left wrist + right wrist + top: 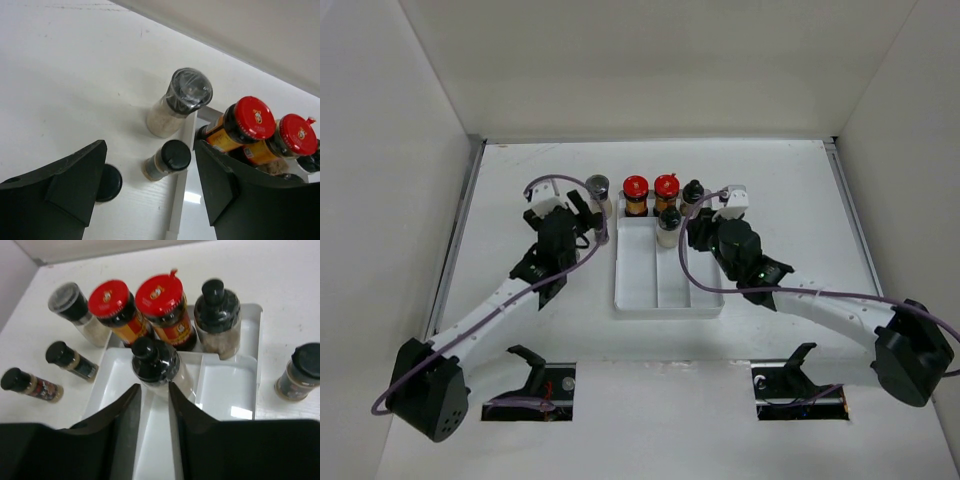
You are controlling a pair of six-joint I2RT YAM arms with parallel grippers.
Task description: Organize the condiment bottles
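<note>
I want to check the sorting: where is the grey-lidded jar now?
In the top view the grey-lidded jar stands just outside the white tray's far left corner, beside the left red-capped jar.

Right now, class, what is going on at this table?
Spice jars are being sorted around a white tray. The left gripper hangs open over a small black-capped jar on the table. The right gripper is at a pale bottle standing in the tray; whether it grips is unclear. Two red-capped jars stand at the tray's far end.
</note>
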